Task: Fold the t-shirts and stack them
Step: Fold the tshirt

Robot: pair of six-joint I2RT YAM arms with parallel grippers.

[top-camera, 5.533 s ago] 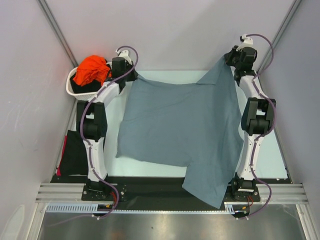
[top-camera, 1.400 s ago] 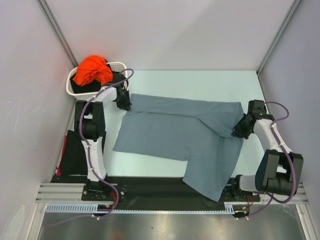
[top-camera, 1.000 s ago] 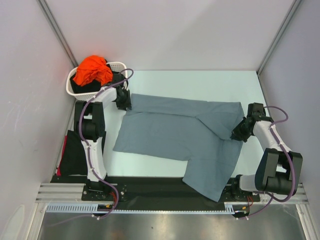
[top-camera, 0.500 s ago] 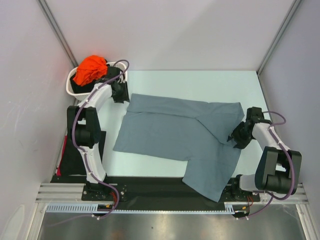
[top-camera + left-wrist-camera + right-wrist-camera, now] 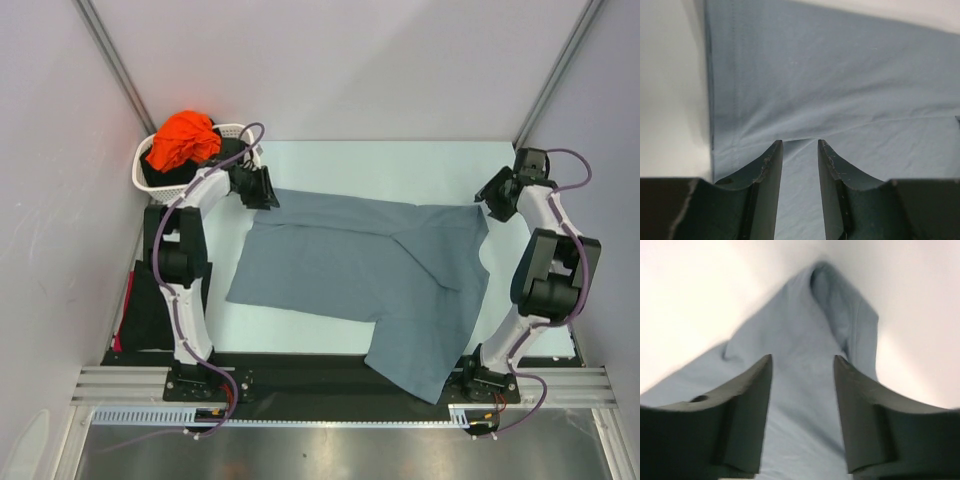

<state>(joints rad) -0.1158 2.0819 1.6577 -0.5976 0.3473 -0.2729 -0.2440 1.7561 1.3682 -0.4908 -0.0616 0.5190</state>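
Cloth first: the grey-blue t-shirt is soft matte knit, lightly creased, with a stitched hem running just left of the left tool. It lies mostly flat on the pale bench, under both tools, one end drooping over the bench's near edge. The left tool's dark fingers are parted by a narrow gap with nothing pinched (just a crease crossing at the tips). The right tool is spread wider, released, above a bunched corner of the shirt, and that view is blurry.

Count: one grey-blue shirt, one crumpled orange t-shirt in one white slotted basket just beside the left tool, one flat black cloth by the left arm's base, two tools.
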